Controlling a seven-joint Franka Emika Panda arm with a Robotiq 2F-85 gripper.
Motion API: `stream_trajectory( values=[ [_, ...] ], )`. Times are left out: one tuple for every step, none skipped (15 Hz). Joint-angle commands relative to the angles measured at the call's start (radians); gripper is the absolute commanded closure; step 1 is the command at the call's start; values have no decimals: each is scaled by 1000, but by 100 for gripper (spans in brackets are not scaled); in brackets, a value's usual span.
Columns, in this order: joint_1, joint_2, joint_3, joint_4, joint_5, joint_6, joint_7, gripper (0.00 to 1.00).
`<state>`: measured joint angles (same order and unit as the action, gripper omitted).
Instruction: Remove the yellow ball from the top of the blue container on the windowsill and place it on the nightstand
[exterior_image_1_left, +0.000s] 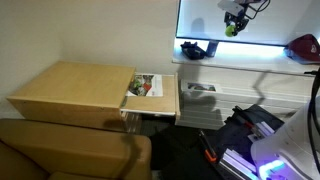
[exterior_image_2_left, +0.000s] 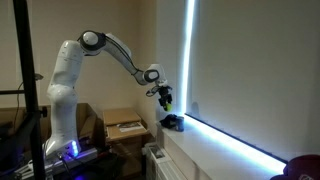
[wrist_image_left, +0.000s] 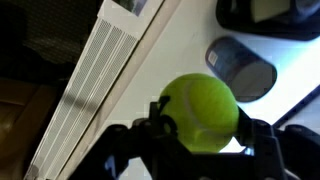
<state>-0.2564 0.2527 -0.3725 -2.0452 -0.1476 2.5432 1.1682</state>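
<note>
A yellow ball (wrist_image_left: 200, 108), fuzzy like a tennis ball, fills the middle of the wrist view, held between the dark fingers of the gripper (wrist_image_left: 200, 138), whose jaws are closed against its two sides. The ball hangs in the air, already clear of the blue container (wrist_image_left: 242, 68), which sits at about one o'clock from it in the wrist view, a round tub seen from above. In an exterior view the ball (exterior_image_1_left: 232, 30) is near the top of the picture, with the container (exterior_image_1_left: 192, 48) at about eight o'clock below it on the pale windowsill (exterior_image_1_left: 250, 68). The wooden nightstand (exterior_image_1_left: 70, 88) lies well apart in the same eight o'clock direction, lower down, with a magazine (exterior_image_1_left: 145, 86) in its open drawer. The ball is probably light, springy and hollow, its felt giving good friction. A hold across its widest part, as seen here, looks secure; a squeeze off centre could make it pop out, and once set down it may roll.
</note>
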Motion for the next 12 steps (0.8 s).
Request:
stream_trajectory(
  values=[
    [91,-99,38,-199,-64,60,-30,58],
    [121,-120,52,-243,-86,66,-27,58],
    [146,-149,69,-290,-107,68,-29,58],
    [169,-175,88,-335,-127,73,-28,58],
    [191,-209,108,-380,-152,76,-26,58],
    [209,-244,132,-426,-176,79,-23,58],
    [224,-287,155,-469,-212,80,-13,58],
    [234,-339,184,-509,-243,76,-9,58],
    [199,-216,181,-396,-193,53,-2,33],
    [204,-256,208,-433,-209,53,0,33],
    [205,-290,225,-461,-214,55,0,33],
    [203,-312,232,-478,-215,55,-1,33]
  ],
)
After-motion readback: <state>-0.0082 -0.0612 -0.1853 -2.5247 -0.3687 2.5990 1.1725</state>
